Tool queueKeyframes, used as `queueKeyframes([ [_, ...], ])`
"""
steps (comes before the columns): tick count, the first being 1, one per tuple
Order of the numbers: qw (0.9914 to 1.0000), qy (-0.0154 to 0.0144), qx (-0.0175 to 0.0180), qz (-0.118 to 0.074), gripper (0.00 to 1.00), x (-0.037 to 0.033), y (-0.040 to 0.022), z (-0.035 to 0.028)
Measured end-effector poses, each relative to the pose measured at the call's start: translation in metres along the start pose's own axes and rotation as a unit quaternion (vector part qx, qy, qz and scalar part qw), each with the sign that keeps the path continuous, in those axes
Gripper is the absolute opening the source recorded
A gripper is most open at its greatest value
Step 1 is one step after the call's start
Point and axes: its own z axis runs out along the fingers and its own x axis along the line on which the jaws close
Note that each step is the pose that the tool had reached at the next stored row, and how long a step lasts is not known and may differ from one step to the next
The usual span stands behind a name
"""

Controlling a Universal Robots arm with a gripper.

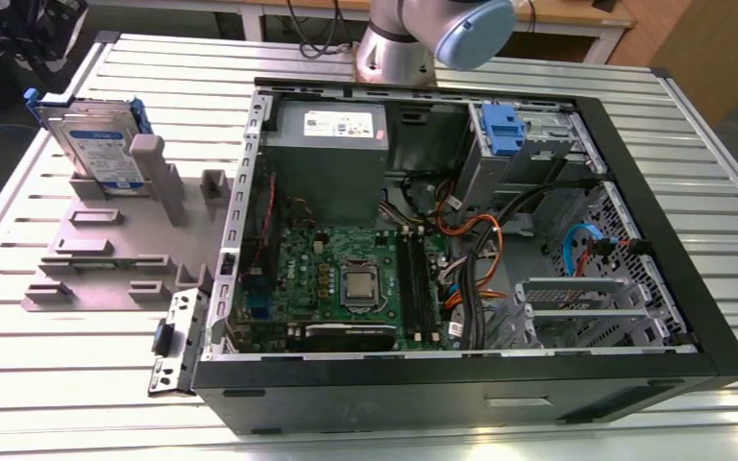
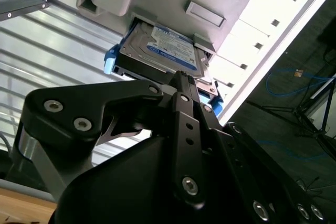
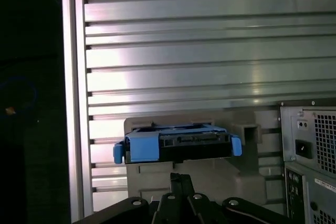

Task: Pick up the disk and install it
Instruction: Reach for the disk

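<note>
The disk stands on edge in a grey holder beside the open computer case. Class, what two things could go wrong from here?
1. The disk stands upright between posts of the grey holder. If the gripper comes down off-centre, it could knock the blue frame or jam the disk against a post.
2. Loose orange cables lie inside the computer case near the drive bay; a carried disk might snag them.

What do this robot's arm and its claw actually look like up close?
The arm is a smooth silver-grey tube with a pale blue cap on its joint. The gripper is matte black: flat, angular linked plates studded with round silver screw heads.
</note>
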Motion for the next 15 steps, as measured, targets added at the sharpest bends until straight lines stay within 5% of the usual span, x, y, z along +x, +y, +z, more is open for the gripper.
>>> queueKeyframes([
  [15,1.0,-0.0001,0.0,0.0,0.11,0.0164,0.0061,0.0037],
])
